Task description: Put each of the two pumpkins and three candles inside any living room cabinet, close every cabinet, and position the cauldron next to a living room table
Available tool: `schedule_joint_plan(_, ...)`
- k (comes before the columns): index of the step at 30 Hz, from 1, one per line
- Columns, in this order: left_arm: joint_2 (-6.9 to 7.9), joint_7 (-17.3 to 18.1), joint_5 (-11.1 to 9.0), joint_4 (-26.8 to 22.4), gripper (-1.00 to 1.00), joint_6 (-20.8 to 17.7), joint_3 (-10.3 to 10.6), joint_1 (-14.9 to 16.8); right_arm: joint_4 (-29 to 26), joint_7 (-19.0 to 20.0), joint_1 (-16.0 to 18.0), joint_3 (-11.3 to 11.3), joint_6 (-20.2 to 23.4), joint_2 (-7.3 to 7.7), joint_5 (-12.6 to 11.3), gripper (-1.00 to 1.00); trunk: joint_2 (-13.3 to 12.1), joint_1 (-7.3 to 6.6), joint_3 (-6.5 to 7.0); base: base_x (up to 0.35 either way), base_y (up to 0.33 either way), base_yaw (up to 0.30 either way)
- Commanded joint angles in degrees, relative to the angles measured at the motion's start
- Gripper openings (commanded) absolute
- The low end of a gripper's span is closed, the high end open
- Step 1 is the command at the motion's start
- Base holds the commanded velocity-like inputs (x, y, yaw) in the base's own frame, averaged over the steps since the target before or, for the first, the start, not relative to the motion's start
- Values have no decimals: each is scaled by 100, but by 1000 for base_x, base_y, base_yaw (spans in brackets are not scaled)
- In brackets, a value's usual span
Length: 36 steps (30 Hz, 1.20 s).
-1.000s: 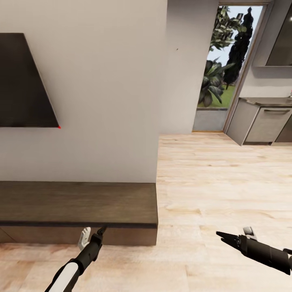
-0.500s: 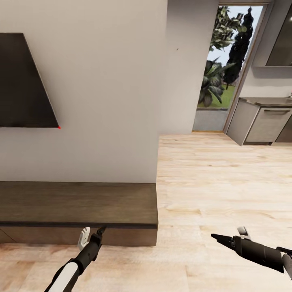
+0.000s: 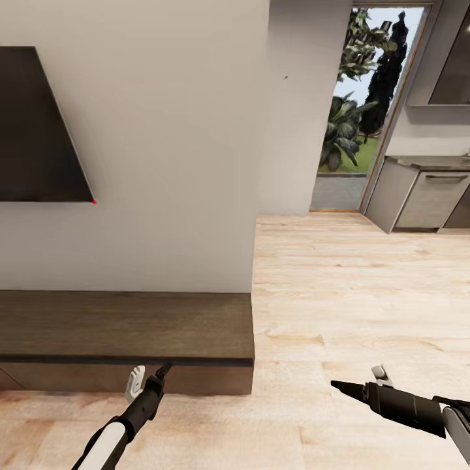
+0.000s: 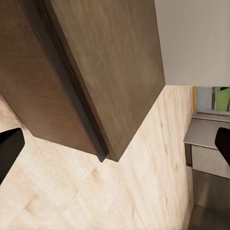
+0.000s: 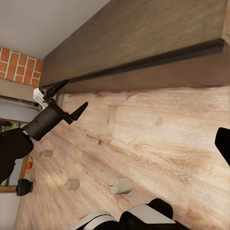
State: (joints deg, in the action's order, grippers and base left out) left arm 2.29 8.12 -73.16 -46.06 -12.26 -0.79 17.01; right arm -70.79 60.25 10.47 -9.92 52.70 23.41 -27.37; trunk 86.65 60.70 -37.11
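Left gripper (image 3: 149, 380): hangs low just in front of the cabinet's front face, jaws spread, holding nothing
Right gripper (image 3: 362, 385): out over bare floor to the cabinet's right, pointing toward it; jaws spread and empty
Candles (image 5: 120, 185): three short pale cylinders standing on the floor (image 3: 339, 294) in the right wrist view, well apart from one another and apart from the cabinet
Handling, as a guess: candles look light, rigid and smooth-sided, so they could tip or roll; best pinched across the round body, low down
Pumpkin (image 5: 29, 165): possibly the small orange speck beyond the candles, too small to be sure
Cabinet (image 3: 130, 326): long dark-brown unit against the wall, top bare, front looks shut
Screen (image 3: 36, 130): dark panel on the wall above
Far: doorway with greenery, grey kitchen units (image 3: 424, 199) at right
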Motion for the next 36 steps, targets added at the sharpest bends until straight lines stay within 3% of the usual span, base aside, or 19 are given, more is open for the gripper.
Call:
schedule_joint_plan(1, 0, 13, -58, 0, 100, -39, -9, 1, 1, 13, 4, -3, 25, 2, -5, 100, 44, 22, -24, 0, 0, 0)
schedule_joint_plan(20, -1, 22, -91, -44, 100, -41, -29, 4, 19, 0, 2, -14, 14, -19, -5, 100, 806, 440, -365, 0, 0, 0)
schedule_joint_plan(28, 4, 67, -908, -278, 100, -43, 8, 2, 19, -213, 2, -17, 21, -29, -8, 100, 1127, 615, -508, 0, 0, 0)
schedule_joint_plan(36, 28, 83, -1133, -252, 100, -48, 7, -35, 5, -257, 0, -22, 14, -29, -11, 100, 1448, 791, -652, 0, 0, 0)
